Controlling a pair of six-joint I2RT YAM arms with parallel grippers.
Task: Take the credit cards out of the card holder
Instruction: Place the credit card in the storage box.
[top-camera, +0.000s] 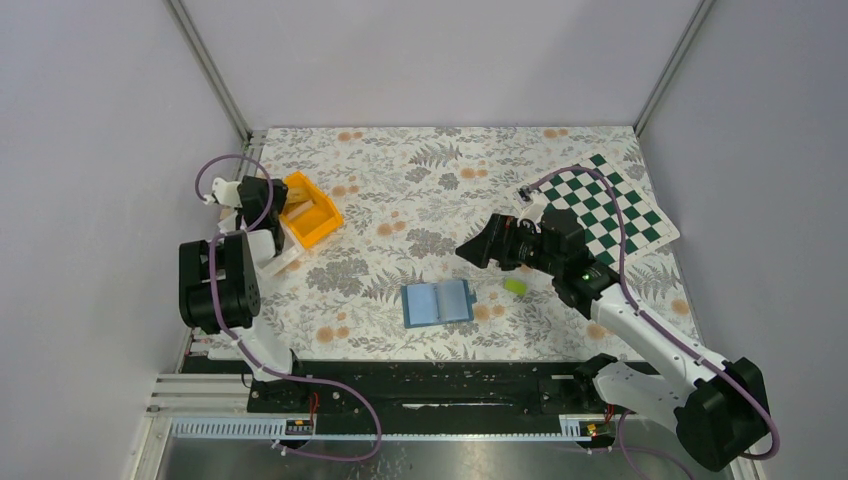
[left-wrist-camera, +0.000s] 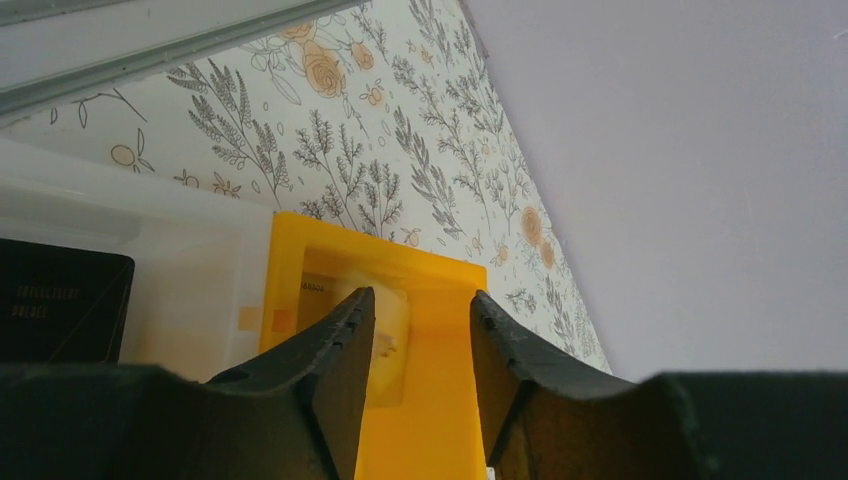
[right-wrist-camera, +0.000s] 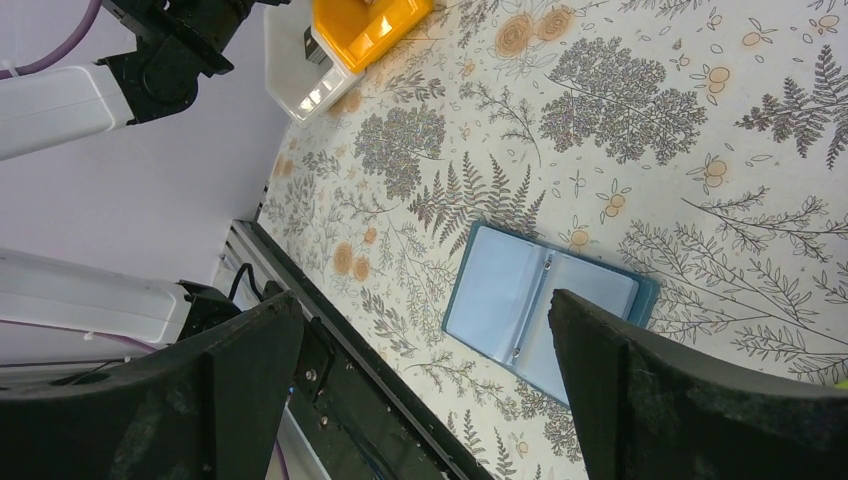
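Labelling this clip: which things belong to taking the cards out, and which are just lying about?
Job: open blue-teal bifold card holder; small lime-green card lying beside it.
Lying about: orange plastic bin; white translucent bin; green-and-white checkered mat.

Left claw (left-wrist-camera: 420, 300), right claw (right-wrist-camera: 425, 305): both spread.

White shells and black joints are being shown on the left arm (top-camera: 215, 285) and right arm (top-camera: 650, 340), purple cables (right-wrist-camera: 80, 30) are being trailed behind the pincers, and a green light (top-camera: 583, 271) is being displayed just behind the right pincer (top-camera: 472, 250).
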